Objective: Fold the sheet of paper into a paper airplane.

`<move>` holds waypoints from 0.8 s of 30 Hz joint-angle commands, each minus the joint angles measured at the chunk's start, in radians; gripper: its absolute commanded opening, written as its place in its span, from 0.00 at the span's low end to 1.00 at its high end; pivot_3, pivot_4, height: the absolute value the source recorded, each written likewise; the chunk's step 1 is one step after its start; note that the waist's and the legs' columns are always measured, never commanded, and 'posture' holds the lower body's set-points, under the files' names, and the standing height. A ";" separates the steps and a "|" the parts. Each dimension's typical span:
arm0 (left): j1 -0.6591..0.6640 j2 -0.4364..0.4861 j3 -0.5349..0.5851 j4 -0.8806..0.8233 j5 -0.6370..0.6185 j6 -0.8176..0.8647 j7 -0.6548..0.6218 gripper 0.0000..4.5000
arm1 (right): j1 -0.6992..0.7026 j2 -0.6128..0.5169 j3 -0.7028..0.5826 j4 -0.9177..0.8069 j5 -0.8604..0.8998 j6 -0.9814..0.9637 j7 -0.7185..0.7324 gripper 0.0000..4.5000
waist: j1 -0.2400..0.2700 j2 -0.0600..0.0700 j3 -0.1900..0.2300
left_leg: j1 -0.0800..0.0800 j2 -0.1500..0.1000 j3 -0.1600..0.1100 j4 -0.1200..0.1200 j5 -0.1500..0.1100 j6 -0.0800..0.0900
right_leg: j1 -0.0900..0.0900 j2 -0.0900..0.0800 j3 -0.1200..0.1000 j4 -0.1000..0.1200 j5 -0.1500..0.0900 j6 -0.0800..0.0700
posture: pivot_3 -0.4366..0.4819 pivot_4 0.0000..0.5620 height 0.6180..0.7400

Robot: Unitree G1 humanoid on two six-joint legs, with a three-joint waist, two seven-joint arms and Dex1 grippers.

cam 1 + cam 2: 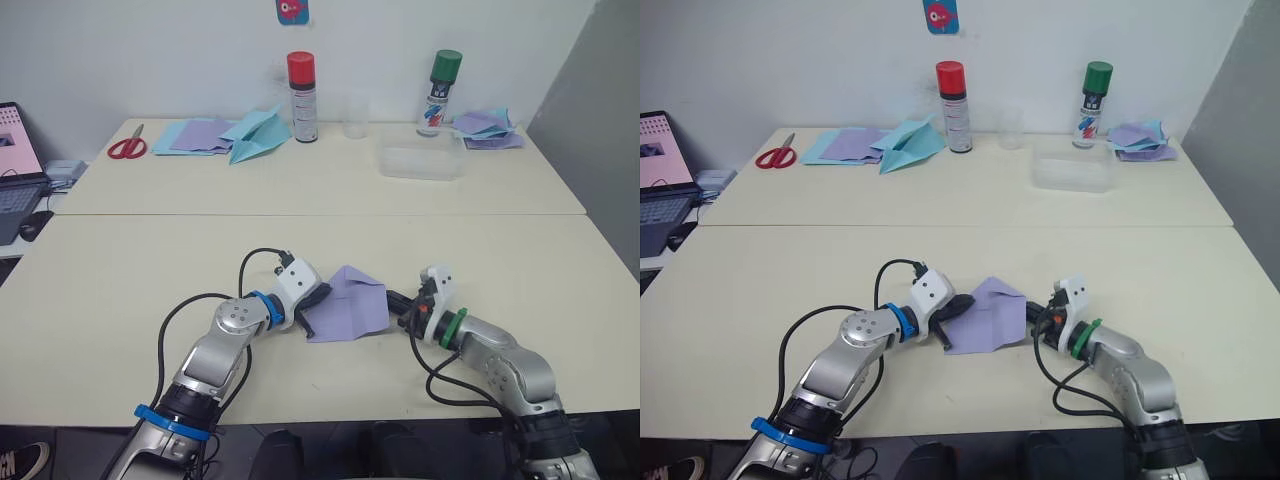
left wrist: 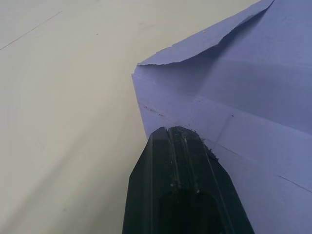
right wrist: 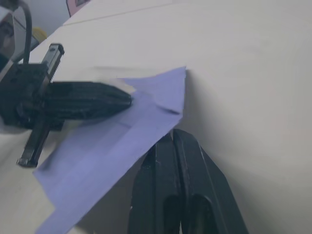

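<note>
The lavender sheet of paper [image 1: 348, 305] lies partly folded on the near table, one flap raised at its far corner. My left gripper [image 1: 314, 306] is shut, its black fingers [image 2: 173, 161] pressing flat on the sheet's left edge. On the other side, my right gripper [image 1: 396, 306] is also shut; its fingertips [image 3: 168, 151] sit at the sheet's right edge, which lies slightly over them. The left gripper's fingers [image 3: 92, 100] are seen resting on the paper in the right wrist view. No finished paper airplane of lavender paper is in view.
On the far table stand a red-capped spray can [image 1: 301, 83], a green-capped can [image 1: 439, 92], a clear cup [image 1: 355, 115] and a clear plastic box [image 1: 420, 160]. A light-blue paper plane [image 1: 258, 135], paper stacks [image 1: 195, 135] [image 1: 485, 128] and scissors [image 1: 127, 147] lie there. A laptop [image 1: 15, 170] sits far left.
</note>
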 commanded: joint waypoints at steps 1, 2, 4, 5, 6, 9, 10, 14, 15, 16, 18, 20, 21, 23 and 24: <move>0.020 0.012 -0.029 0.059 0.027 0.034 -0.016 0.00 | -0.045 0.023 0.007 -0.019 0.008 0.013 -0.013 0.01 | 0.001 0.000 0.000 | 0.000 0.000 0.000 0.000 0.000 0.000 | 0.000 0.000 0.000 0.000 0.000 0.000 | 0.48 0.27 1.00; 0.015 0.010 -0.028 0.063 0.026 0.036 -0.018 0.00 | -0.050 0.027 0.008 -0.018 0.007 0.017 -0.014 0.01 | 0.001 0.000 0.000 | 0.000 0.000 0.000 0.000 0.000 0.000 | 0.000 0.000 -0.001 0.000 0.000 0.000 | 0.48 0.27 1.00; 0.006 -0.003 -0.014 0.065 0.006 0.060 -0.018 0.00 | -0.056 0.031 0.011 -0.018 0.004 0.020 -0.013 0.01 | 0.001 0.000 0.000 | -0.001 0.000 0.000 0.000 0.000 0.000 | 0.000 0.000 -0.001 0.000 0.000 -0.001 | 0.48 0.27 1.00; -0.006 -0.018 0.005 0.064 -0.018 0.094 -0.014 0.00 | -0.061 0.033 0.013 -0.016 0.002 0.021 -0.014 0.01 | 0.001 0.001 0.000 | -0.001 0.000 0.001 0.000 0.000 0.000 | 0.000 0.000 -0.001 0.000 0.000 -0.001 | 0.48 0.27 1.00; -0.017 -0.035 0.027 0.062 -0.043 0.130 -0.007 0.00 | -0.064 0.035 0.014 -0.016 -0.001 0.020 -0.015 0.01 | 0.002 0.001 0.001 | -0.001 0.000 0.001 0.000 0.000 0.000 | 0.000 0.000 -0.001 0.000 0.000 -0.001 | 0.48 0.27 1.00; -0.039 -0.064 0.077 0.060 -0.094 0.211 0.005 0.00 | -0.066 0.040 0.015 -0.020 -0.002 0.022 -0.022 0.01 | 0.003 0.001 0.001 | -0.002 -0.001 0.001 0.001 0.000 0.000 | 0.000 0.000 -0.002 0.000 0.000 0.000 | 0.48 0.27 1.00; -0.044 -0.070 0.091 0.059 -0.110 0.241 0.005 0.00 | -0.067 0.043 0.016 -0.021 -0.003 0.023 -0.024 0.01 | 0.002 0.001 0.001 | -0.002 -0.001 0.001 0.001 0.000 0.000 | 0.000 0.000 -0.001 0.000 0.000 0.000 | 0.48 0.27 1.00; -0.057 -0.064 0.111 0.060 -0.150 0.327 -0.007 0.00 | -0.073 0.061 0.031 -0.013 -0.017 0.015 -0.037 0.01 | 0.001 0.000 0.001 | -0.001 -0.001 0.000 0.001 0.000 0.000 | 0.000 0.000 -0.001 0.000 0.000 0.000 | 0.48 0.27 1.00; -0.061 -0.059 0.111 0.058 -0.154 0.337 -0.010 0.00 | -0.077 0.066 0.034 -0.006 -0.024 0.012 -0.041 0.01 | 0.001 0.001 0.001 | -0.001 -0.001 0.000 0.001 0.000 0.000 | 0.000 0.000 -0.001 0.000 0.000 0.000 | 0.48 0.27 1.00; -0.064 -0.054 0.109 0.055 -0.156 0.343 -0.014 0.00 | -0.079 0.069 0.038 0.001 -0.031 0.008 -0.044 0.01 | 0.001 0.001 0.001 | -0.001 -0.001 0.000 0.001 0.000 0.000 | 0.000 0.000 -0.002 0.000 0.000 0.000 | 0.48 0.27 1.00; -0.070 -0.045 0.109 0.049 -0.161 0.351 -0.015 0.00 | -0.082 0.070 0.044 0.012 -0.047 0.000 -0.047 0.01 | 0.001 0.001 0.001 | -0.001 0.000 0.000 0.001 0.000 0.000 | 0.000 0.001 -0.002 0.000 0.000 0.000 | 0.48 0.27 1.00; -0.078 -0.039 0.108 0.048 -0.164 0.351 -0.016 0.00 | -0.085 0.074 0.044 0.017 -0.052 -0.006 -0.047 0.01 | 0.001 0.001 0.001 | -0.001 0.000 0.000 0.001 0.000 0.000 | 0.000 0.001 -0.002 0.000 0.000 0.000 | 0.48 0.27 1.00; -0.083 -0.036 0.105 0.048 -0.164 0.348 -0.019 0.00 | -0.087 0.077 0.044 0.017 -0.052 -0.008 -0.047 0.01 | 0.001 0.001 0.001 | -0.001 0.000 0.000 0.001 0.000 0.000 | 0.000 0.001 -0.002 0.001 0.000 0.000 | 0.48 0.27 1.00; -0.091 -0.031 0.093 0.048 -0.161 0.339 -0.029 0.00 | -0.092 0.081 0.048 0.017 -0.053 -0.012 -0.041 0.01 | 0.001 0.001 0.001 | -0.001 0.000 0.000 0.001 0.000 0.000 | 0.000 0.001 -0.001 0.001 0.000 0.000 | 0.48 0.27 1.00; -0.093 -0.030 0.089 0.048 -0.161 0.337 -0.031 0.00 | -0.093 0.082 0.050 0.017 -0.055 -0.013 -0.038 0.01 | 0.001 0.001 0.001 | -0.001 0.000 0.000 0.001 0.000 0.000 | 0.000 0.001 -0.001 0.001 0.000 0.000 | 0.48 0.27 1.00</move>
